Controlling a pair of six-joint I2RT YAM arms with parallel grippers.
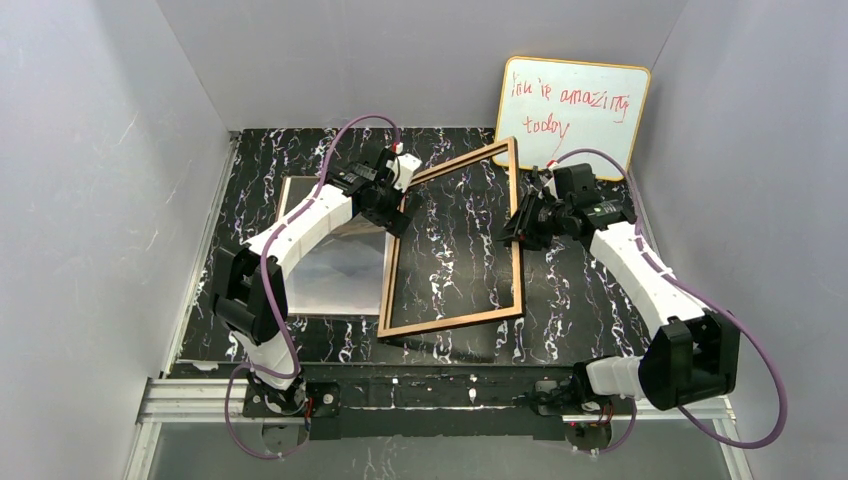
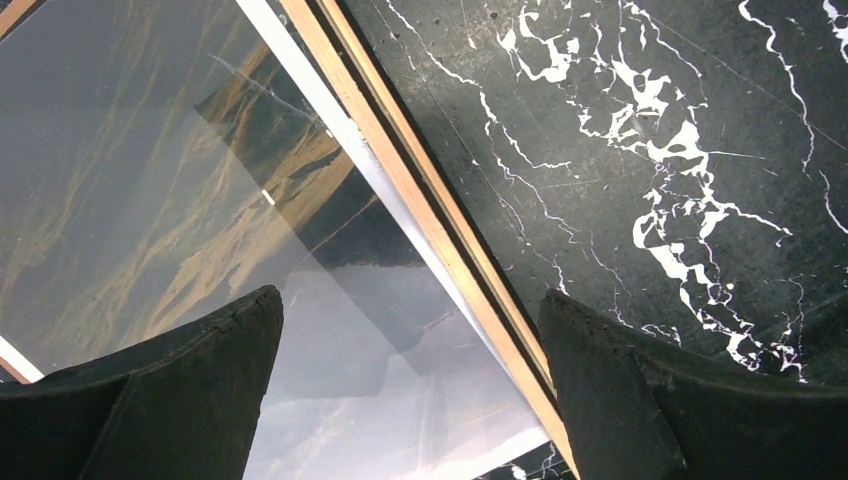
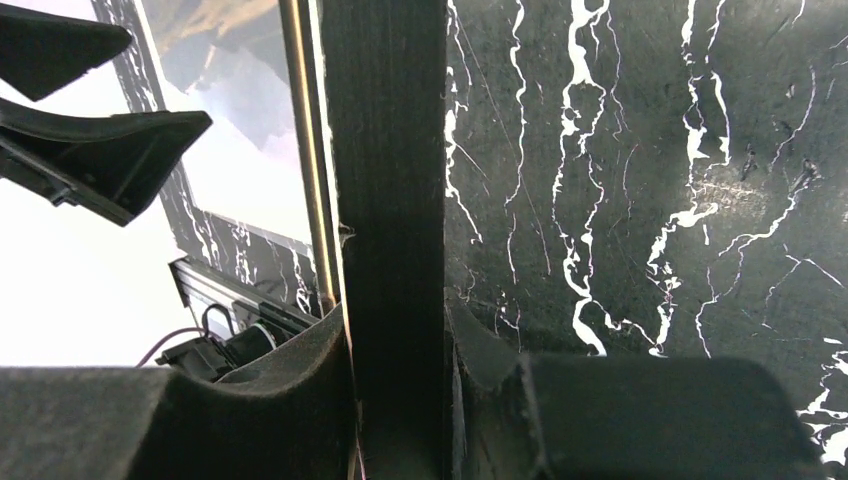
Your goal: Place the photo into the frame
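Note:
The frame (image 1: 450, 322) sits mid-table with its tan wooden back up. My right gripper (image 1: 522, 226) is shut on the frame's right rail; in the right wrist view that black rail (image 3: 385, 180) runs between the jaws of the right gripper (image 3: 400, 340). The photo (image 1: 335, 270), a glossy mountain landscape, lies face up to the left of the frame. My left gripper (image 1: 397, 203) hangs open over the frame's left rail. In the left wrist view the left gripper (image 2: 410, 330) straddles that rail (image 2: 420, 200), with the photo (image 2: 180, 200) beside it.
An orange-edged whiteboard (image 1: 572, 112) with red writing leans on the back wall at the right. A brown panel edge (image 1: 284, 200) shows under the photo. Grey walls close in the black marbled table (image 1: 450, 250) on three sides.

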